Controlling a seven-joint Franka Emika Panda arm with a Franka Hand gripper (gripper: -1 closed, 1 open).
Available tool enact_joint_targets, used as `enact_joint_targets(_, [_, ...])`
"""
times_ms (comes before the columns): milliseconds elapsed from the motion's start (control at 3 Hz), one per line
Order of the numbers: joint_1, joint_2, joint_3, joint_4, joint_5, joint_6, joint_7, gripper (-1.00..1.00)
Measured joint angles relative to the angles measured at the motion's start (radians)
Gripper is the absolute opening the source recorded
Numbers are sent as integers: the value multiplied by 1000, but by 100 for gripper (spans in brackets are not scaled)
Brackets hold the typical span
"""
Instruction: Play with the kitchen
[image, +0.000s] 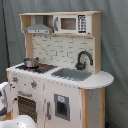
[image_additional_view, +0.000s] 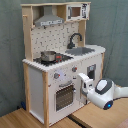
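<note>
The kitchen (image: 60, 75) (image_additional_view: 60, 65) is a white and light-wood toy with a grey hood (image: 39, 28), a small microwave (image: 72, 23), a black faucet (image: 83, 59) over a grey sink (image: 72, 74), and a black stovetop (image: 40, 67) carrying a small metal pot (image: 31, 62). In the second exterior view my gripper (image_additional_view: 83, 81) reaches in from the second exterior view's right. It hovers just in front of the cabinet face, right of the oven door (image_additional_view: 64, 96) and below the knobs (image_additional_view: 74, 70). In the first exterior view only a white part of the arm (image: 5, 96) shows at the left edge.
A grey curtain (image: 115, 45) hangs behind the kitchen. The kitchen stands on a wooden floor (image_additional_view: 20, 117). My arm's white wrist with a blue ring (image_additional_view: 106, 92) occupies the space in front of the right cabinet door (image_additional_view: 91, 72).
</note>
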Motion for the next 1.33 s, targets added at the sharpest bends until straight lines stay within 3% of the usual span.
enact_joint_targets(333, [8,-6,-6,-61,-6,35,76,100])
enact_joint_targets(667, [1,-28,-30,-105,-69,90,114,100])
enact_joint_targets(1000, [-7,-51,-57,-105,-152,151,116,100])
enact_joint_targets(1333, [-35,-88,-55,-111,-185,235,137,100])
